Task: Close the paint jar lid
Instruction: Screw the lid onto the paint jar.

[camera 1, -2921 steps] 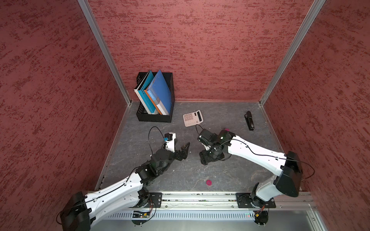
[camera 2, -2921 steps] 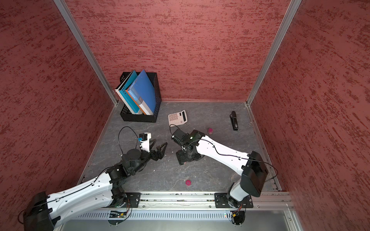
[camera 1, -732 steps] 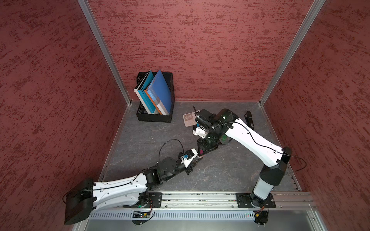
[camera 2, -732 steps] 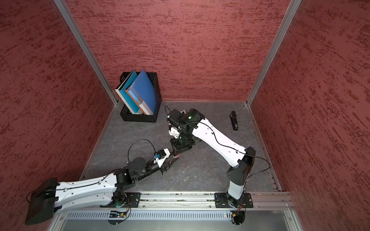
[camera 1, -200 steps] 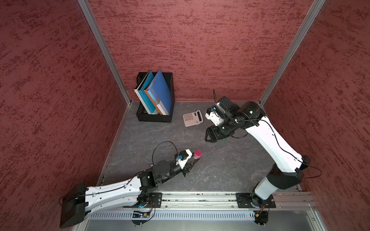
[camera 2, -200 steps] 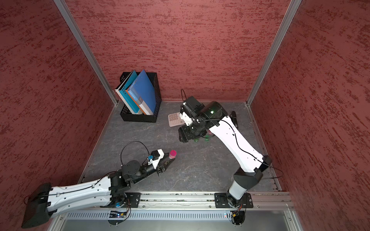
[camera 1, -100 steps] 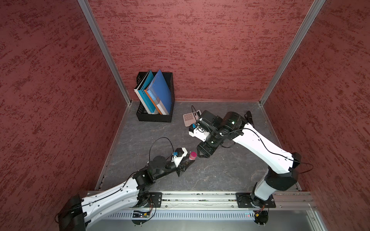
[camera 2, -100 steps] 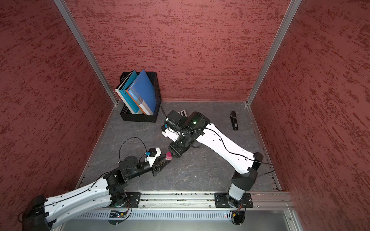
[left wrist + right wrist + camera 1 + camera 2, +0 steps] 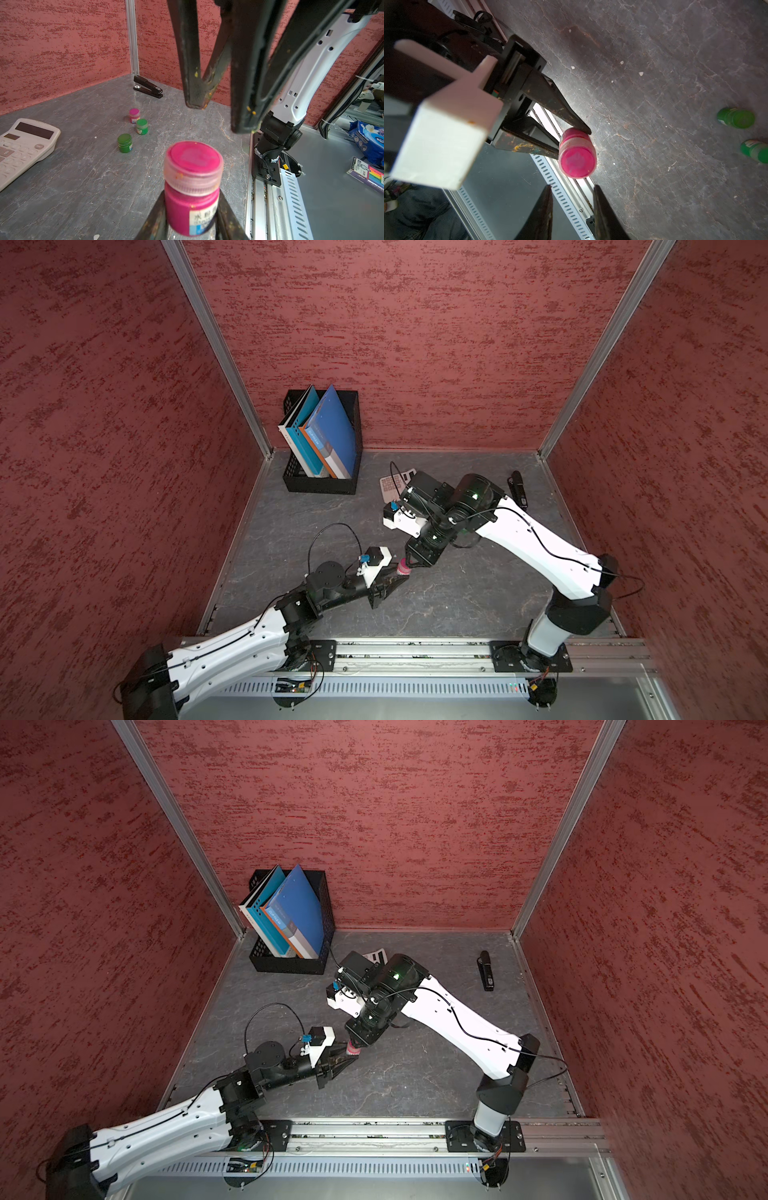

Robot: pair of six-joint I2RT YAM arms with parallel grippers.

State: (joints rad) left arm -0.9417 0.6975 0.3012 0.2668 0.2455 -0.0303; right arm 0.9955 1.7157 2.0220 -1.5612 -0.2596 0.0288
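Robotics lab cell, red panel walls [image 9: 415,344], aluminium frame [image 9: 217,348], arm mounting rail [image 9: 415,655]

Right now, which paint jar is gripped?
The pink jar clamped in the left gripper; the other pink jar and the green jars stand free on the table.

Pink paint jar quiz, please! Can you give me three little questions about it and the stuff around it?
1. True or false: the pink jar has no lid on it.
2. Which gripper holds the jar? A left, B right, C neither.
3. How many green jars stand on the table?
Key: 1 false, the lid is on. 2 A, the left gripper. 3 two.
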